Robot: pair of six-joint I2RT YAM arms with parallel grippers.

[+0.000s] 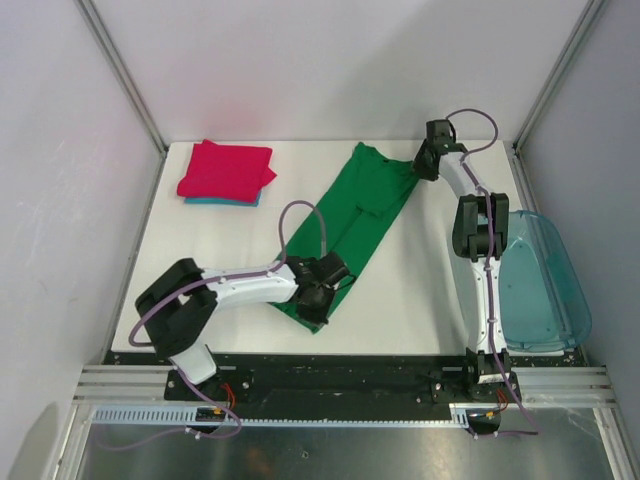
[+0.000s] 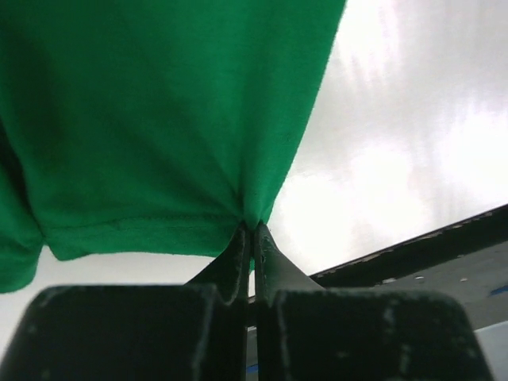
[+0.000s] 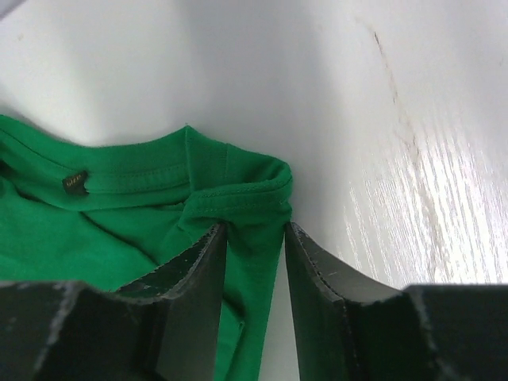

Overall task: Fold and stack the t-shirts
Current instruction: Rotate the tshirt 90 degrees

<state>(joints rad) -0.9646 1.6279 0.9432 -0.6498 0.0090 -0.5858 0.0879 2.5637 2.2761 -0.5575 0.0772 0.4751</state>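
Note:
The green t-shirt [image 1: 352, 225] lies flat and diagonal on the white table [image 1: 425, 290], collar at the far right, hem toward the near middle. My left gripper [image 1: 317, 300] is at the hem. In the left wrist view it [image 2: 252, 228] is shut on the corner of the green hem [image 2: 159, 143], which is lifted. My right gripper [image 1: 423, 167] is at the collar end. In the right wrist view it [image 3: 255, 228] is open, with its fingers either side of a fold of green cloth [image 3: 254, 198] beside the collar. The magenta-red t-shirt [image 1: 227, 170] lies folded at the far left on the light blue t-shirt [image 1: 225, 201].
A translucent blue-green plastic bin [image 1: 545, 285] sits at the table's right edge beside the right arm. Grey enclosure walls with metal posts stand around the table. A metal rail [image 1: 330, 385] runs along the near edge.

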